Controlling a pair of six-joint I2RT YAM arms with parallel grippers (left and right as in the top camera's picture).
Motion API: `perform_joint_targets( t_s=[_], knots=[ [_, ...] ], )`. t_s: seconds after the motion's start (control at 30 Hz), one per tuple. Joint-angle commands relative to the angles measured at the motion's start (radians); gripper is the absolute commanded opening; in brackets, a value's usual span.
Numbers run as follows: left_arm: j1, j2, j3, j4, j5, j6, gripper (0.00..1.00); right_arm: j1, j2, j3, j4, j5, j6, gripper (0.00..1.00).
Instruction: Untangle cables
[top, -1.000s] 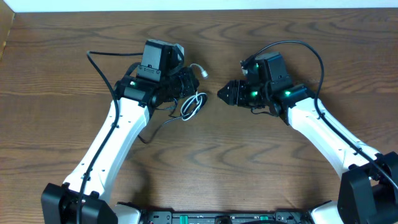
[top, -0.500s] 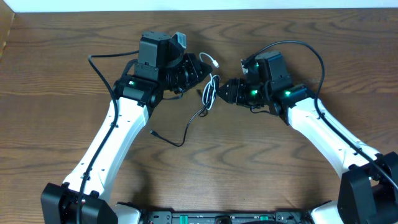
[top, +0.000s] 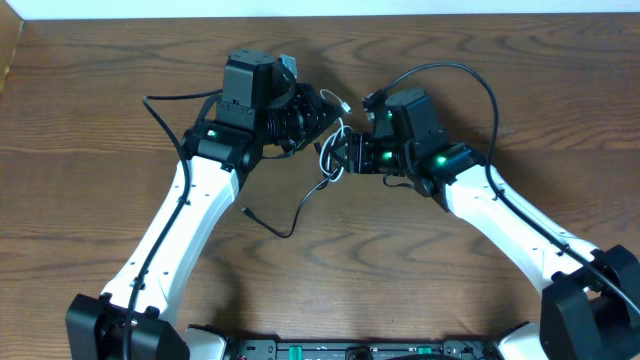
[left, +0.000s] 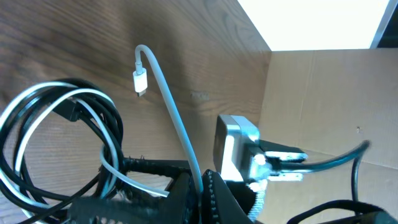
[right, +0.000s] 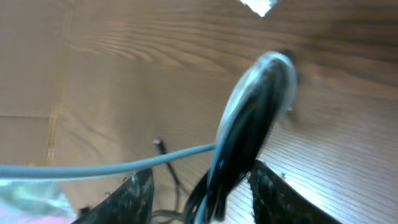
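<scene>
A white cable (left: 168, 106) with a small white plug (left: 140, 81) is tangled with a black cable into a coiled bundle (top: 330, 155). My left gripper (top: 318, 112) is shut on the white cable near its plug end and holds it up; the pinch shows in the left wrist view (left: 202, 186). My right gripper (top: 347, 156) is open, with the coiled bundle (right: 249, 118) hanging between its two fingers (right: 205, 193). The black cable's tail (top: 290, 225) trails down the table to a black plug (top: 245, 212).
A wooden table (top: 400, 280) carries everything. A cardboard wall (left: 323, 106) stands at the table's left edge. Each arm's own black supply cable loops above it, left (top: 160, 110) and right (top: 480, 85).
My right gripper has moved left to the coiled bundle, which now sits between its open fingers. My left gripper holds the white cable in about the same raised place.
</scene>
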Motion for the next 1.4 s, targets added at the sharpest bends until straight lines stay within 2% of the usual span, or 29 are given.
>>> perform_joint_targets(
  t_s=[0.0, 0.13, 0.2, 0.3, 0.4, 0.63, 0.77, 0.87, 1.0, 1.13, 1.37],
  knots=[
    [0.006, -0.015, 0.019, 0.006, 0.024, -0.028, 0.07, 0.007, 0.023, -0.003, -0.026, 0.145, 0.08, 0.36],
    [0.01, -0.015, 0.019, 0.006, 0.024, -0.054, 0.07, 0.007, 0.057, -0.003, -0.064, 0.179, 0.08, 0.17],
    [0.019, -0.015, 0.018, 0.005, 0.024, -0.051, 0.07, 0.002, 0.079, -0.003, -0.099, 0.197, 0.053, 0.01],
    [0.05, -0.015, 0.018, -0.004, 0.024, 0.045, 0.07, -0.027, 0.076, -0.002, -0.207, 0.319, 0.05, 0.01],
    [0.083, -0.015, 0.016, -0.039, 0.02, 0.158, 0.07, -0.068, 0.07, -0.002, -0.277, 0.361, 0.049, 0.01],
    [0.195, -0.015, 0.016, -0.314, -0.206, 0.411, 0.08, -0.191, 0.07, -0.002, -0.349, 0.288, -0.059, 0.01],
    [0.207, -0.015, 0.016, -0.385, -0.206, 0.557, 0.08, -0.196, 0.058, 0.01, -0.355, 0.238, -0.124, 0.01],
    [0.207, -0.015, 0.016, -0.418, -0.206, 0.616, 0.08, -0.195, 0.019, 0.044, -0.415, 0.255, -0.13, 0.01],
    [0.208, -0.011, 0.016, -0.453, -0.327, 0.635, 0.22, -0.195, -0.038, 0.089, -0.518, 0.367, -0.128, 0.01],
    [0.223, -0.011, 0.016, -0.448, -0.475, 0.636, 0.34, -0.195, -0.084, 0.168, -0.694, 0.604, -0.099, 0.01],
    [0.258, -0.011, 0.016, -0.45, -0.47, 0.636, 0.35, -0.195, -0.1, 0.367, -0.931, 0.823, -0.105, 0.01]
  ],
)
